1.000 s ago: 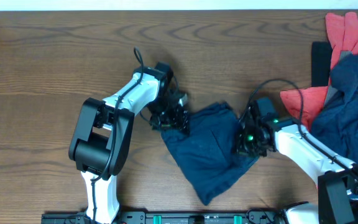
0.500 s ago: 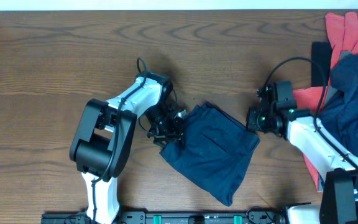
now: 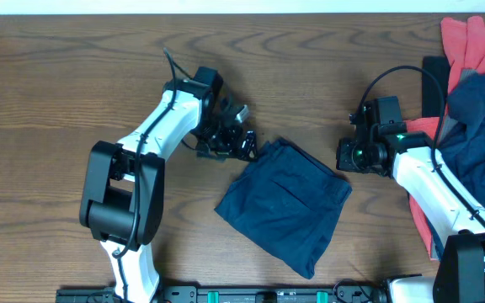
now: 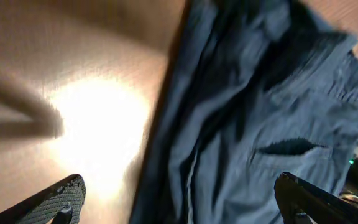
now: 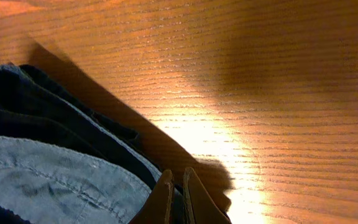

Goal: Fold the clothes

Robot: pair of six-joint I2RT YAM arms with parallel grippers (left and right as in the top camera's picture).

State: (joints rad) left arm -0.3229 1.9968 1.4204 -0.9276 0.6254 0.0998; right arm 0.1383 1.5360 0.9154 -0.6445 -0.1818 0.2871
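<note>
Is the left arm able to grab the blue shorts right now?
Probably yes. The left tool is open right beside the top corner of the shorts, and nothing lies on them or in between.

Right edge cuts off clothes pile (image 3: 478, 143); shorts (image 4: 260, 124) blurred in left wrist view.

The left arm (image 3: 154, 126) stands on its base at the near edge, reaches away from it and bends rightward at the wrist (image 3: 202, 91). The left jaws are spread wide and hold nothing, one fingertip (image 4: 58, 198) in each lower corner of the wrist view. The right arm (image 3: 432, 181) slants from the near right corner up and to the left. The right jaws are pressed together, fingertips (image 5: 178, 199) side by side with only a thin slit between them
</note>
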